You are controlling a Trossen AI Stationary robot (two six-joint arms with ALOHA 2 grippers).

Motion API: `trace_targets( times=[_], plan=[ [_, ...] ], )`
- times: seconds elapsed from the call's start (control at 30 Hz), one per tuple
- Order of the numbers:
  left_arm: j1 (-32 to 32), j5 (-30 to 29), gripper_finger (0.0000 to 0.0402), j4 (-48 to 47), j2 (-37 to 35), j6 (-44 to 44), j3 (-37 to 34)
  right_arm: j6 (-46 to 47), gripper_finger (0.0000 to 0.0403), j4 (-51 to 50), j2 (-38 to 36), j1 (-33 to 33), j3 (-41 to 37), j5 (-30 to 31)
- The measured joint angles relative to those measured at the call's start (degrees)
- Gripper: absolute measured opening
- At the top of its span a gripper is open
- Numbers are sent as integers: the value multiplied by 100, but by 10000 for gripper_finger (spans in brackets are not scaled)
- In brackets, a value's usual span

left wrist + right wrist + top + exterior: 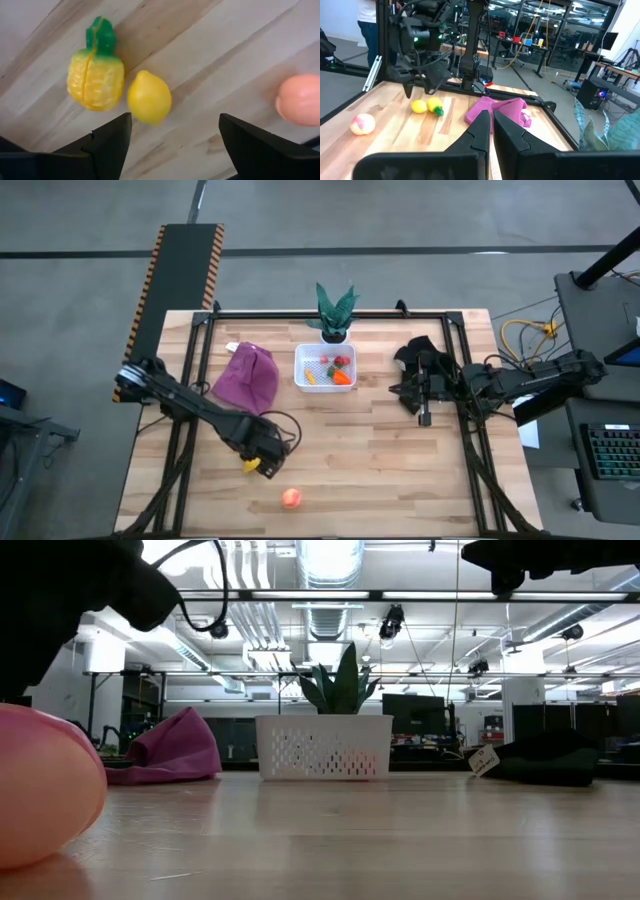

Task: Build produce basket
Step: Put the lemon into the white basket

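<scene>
My left gripper [172,145] is open and hovers over the table's near left part [262,464]. A yellow lemon [149,96] lies just ahead of its fingers, beside a yellow ridged toy fruit with a green top [95,75]. The peach-pink fruit [291,498] rests on the wood nearer the front edge. The white mesh basket [325,367] stands mid-table and holds red berries, a yellow piece and the orange carrot [342,378]. My right gripper [491,127] is shut and waits above the table's right side [424,417], by the black cloth.
A purple cloth [248,377] lies bunched left of the basket and a black cloth [420,355] to its right. A green potted plant [335,310] stands behind the basket at the far edge. Bare wood stretches between the basket and the front edge.
</scene>
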Motion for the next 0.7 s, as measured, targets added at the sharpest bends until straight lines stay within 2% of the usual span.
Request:
trace_targets(
  times=[0.7],
  plan=[
    [-189, -223, 283, -10, 427, -454, -12, 223, 13, -470, 0, 0, -9, -2]
  ],
)
